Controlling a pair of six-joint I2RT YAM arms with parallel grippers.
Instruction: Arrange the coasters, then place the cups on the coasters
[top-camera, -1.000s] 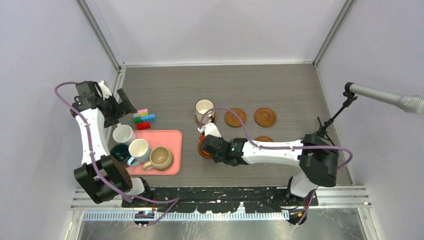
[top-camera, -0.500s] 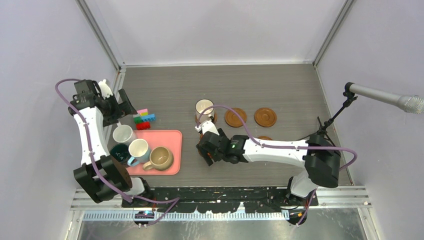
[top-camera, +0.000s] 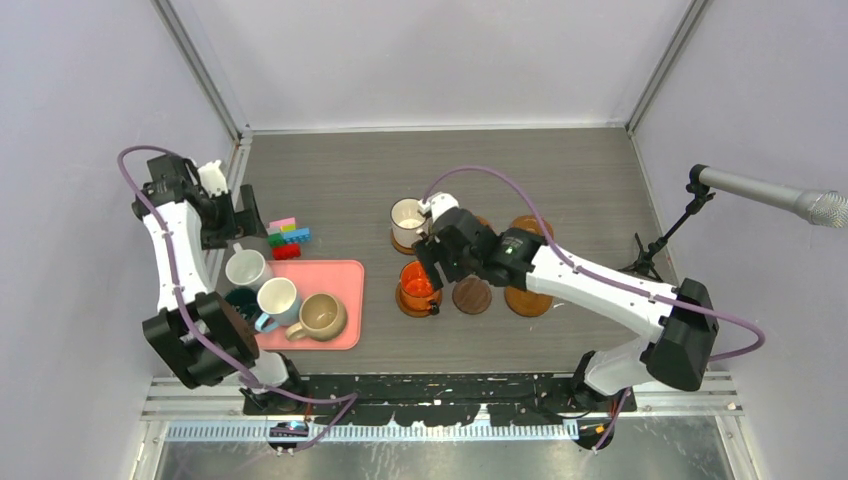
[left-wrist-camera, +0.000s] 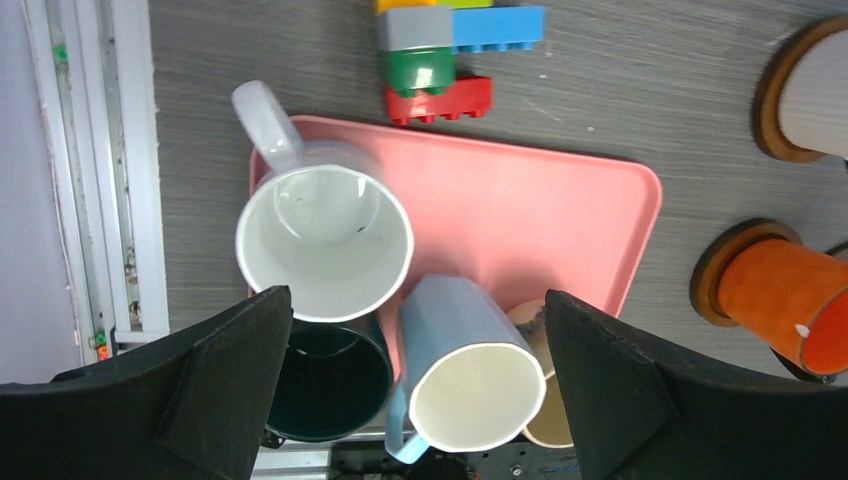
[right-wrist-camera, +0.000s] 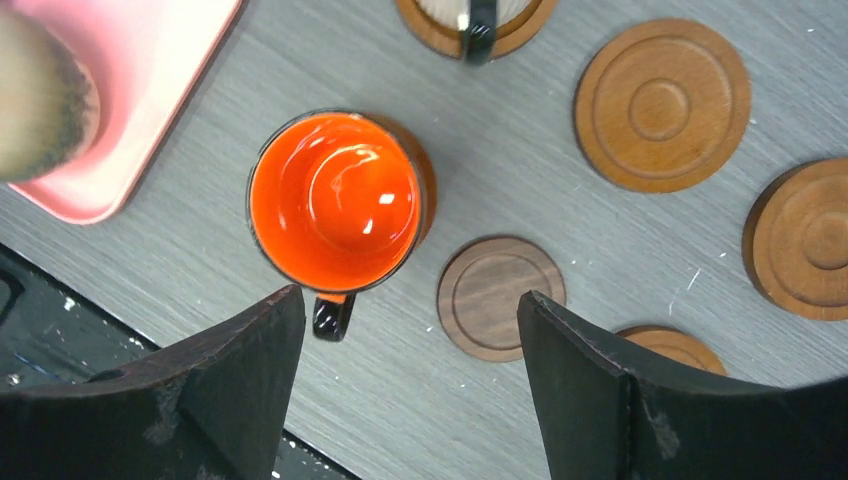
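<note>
An orange cup stands upright on a brown coaster, its dark handle toward the arms. My right gripper hangs open above it, holding nothing. A white cup sits on another coaster. Bare coasters lie nearby: a darker small coaster and orange-brown coasters. White, dark green, light blue and tan cups crowd the pink tray. My left gripper is open above them.
Colourful toy blocks lie just behind the pink tray. A microphone on a stand reaches in from the right wall. Metal rails run along the table's left and near edges.
My right gripper has opened, let go of the orange cup on its coaster, and pulled up and toward the back. The left arm shifted slightly.
</note>
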